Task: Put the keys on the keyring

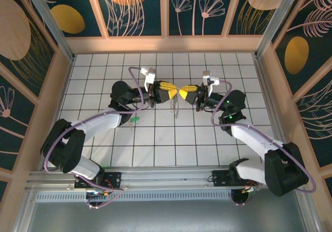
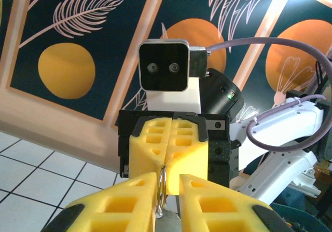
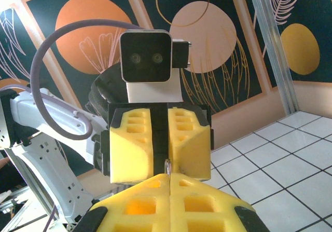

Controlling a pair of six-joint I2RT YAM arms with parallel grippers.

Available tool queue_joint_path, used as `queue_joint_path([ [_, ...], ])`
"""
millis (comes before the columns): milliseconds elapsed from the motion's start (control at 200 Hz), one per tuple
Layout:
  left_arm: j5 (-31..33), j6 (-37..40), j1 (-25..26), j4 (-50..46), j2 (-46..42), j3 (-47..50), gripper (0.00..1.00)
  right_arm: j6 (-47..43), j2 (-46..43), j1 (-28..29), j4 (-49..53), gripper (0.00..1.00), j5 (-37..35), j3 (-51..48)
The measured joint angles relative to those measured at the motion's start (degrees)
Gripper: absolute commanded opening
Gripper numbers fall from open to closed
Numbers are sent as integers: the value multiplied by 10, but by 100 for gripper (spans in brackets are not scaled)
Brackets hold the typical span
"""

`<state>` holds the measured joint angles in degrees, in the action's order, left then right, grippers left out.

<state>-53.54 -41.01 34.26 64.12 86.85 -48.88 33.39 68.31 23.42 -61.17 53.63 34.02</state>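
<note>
The keyring [image 2: 162, 186] is up off the floor, between the two sets of yellow fingers where the arms meet over the middle of the white tiled floor [image 1: 155, 144]; from above it shows only as a faint pale loop [image 1: 175, 107] hanging just below that meeting point. The right gripper [image 3: 170, 182] has its fingers pressed together on the ring's wire, a sliver of silver showing at the tips [image 3: 167, 165]. The left gripper [image 2: 167, 180] faces it nose to nose, its fingers a narrow gap apart with the wire standing in that gap, against one finger [image 2: 140, 195] and clear of the other. A key with a green head [image 1: 135, 119] lies on the tiles beside the left arm's forearm, well apart from the ring
</note>
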Motion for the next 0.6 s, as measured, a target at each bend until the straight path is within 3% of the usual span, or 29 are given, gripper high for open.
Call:
queue_joint_path([
  [95, -1, 1, 0, -1, 3, -3, 0, 0, 0, 2, 0, 0, 0, 0],
  [295, -1, 4, 0, -3, 3, -7, 0, 0, 0, 2, 0, 0, -1, 3],
  [360, -2, 8, 0, -7, 3, -11, 0, -3, 0, 2, 3, 28, -1, 5],
  [415, -3, 15, 2, -18, 3, -16, 0, -11, 0, 2, 15, 41, 0, 9],
  [601, -5, 88, 8, -120, -2, -37, 0, -41, -31, -21, 75, 48, -1, 10],
])
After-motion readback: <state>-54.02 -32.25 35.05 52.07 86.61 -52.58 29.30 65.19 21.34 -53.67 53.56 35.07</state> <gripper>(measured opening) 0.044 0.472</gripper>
